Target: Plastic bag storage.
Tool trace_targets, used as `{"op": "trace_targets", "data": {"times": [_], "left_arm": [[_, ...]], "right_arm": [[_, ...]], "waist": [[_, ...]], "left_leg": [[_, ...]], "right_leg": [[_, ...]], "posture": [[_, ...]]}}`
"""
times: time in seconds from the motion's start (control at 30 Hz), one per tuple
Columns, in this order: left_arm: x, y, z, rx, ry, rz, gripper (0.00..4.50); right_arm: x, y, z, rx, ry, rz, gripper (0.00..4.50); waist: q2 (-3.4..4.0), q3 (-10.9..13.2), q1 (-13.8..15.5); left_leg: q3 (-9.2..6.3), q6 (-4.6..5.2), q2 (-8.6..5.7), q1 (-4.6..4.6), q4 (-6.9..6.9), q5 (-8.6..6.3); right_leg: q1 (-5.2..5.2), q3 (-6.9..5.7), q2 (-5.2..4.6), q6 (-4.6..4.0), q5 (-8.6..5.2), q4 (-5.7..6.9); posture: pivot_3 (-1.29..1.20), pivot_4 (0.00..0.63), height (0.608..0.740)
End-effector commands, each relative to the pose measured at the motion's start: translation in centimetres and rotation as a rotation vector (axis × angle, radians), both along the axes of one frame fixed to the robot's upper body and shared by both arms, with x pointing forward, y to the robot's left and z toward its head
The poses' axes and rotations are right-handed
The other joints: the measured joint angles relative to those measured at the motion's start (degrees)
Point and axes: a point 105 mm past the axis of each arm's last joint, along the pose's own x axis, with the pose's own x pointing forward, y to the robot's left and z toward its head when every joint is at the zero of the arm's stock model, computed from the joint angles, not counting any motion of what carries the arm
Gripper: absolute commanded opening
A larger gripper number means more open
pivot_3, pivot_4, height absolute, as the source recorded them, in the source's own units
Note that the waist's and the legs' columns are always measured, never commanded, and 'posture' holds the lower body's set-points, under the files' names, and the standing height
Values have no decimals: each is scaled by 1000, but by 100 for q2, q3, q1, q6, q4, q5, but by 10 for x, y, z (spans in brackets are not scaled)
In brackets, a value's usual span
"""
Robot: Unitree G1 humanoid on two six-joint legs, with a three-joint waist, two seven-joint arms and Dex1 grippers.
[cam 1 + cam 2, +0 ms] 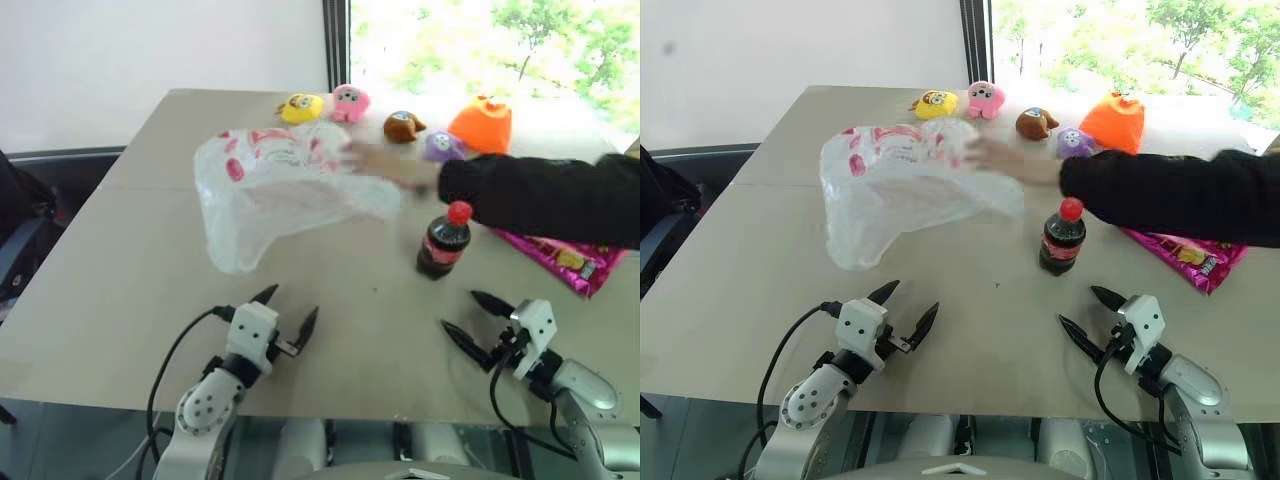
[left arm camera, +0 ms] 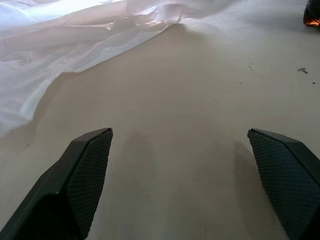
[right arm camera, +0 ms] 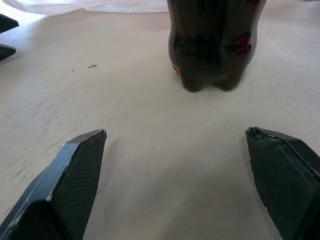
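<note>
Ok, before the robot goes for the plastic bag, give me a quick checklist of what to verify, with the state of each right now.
1. Left gripper open and empty: ok, fingers spread over bare table.
2. Right gripper open and empty: ok.
3. Plastic bag free to take: not ok, a person's hand is on its far edge.
4. Bag lying settled on the table: cannot tell, part of it looks lifted.
5. Path from the right gripper clear: not ok, the cola bottle stands upright ahead of it.
6. Path from the left gripper to the bag: ok, only bare table between.
</note>
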Motion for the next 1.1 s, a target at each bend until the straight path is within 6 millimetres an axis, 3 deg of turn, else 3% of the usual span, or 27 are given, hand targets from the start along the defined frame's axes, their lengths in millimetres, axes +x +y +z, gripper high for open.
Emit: {"op": "trace_targets", "data": {"times": [0.03,1.1], "left_arm": [[-5,-1,-8,4,38,-16,4486],[-6,-2,-9,-17,32,8,4486]], "right_arm": [[3,-3,7,-9,-51,-10,4500],[11,-5,9,-20,-60,19,4500]], "waist": [[0,0,0],[0,0,1]], "left_leg": [[0,0,0,0,0,0],[0,1,0,-1,0,0]], "right_leg": [[0,0,0,0,0,0],[0,0,0,4,2,0]], "posture": [[0,150,740],[0,150,740]]}}
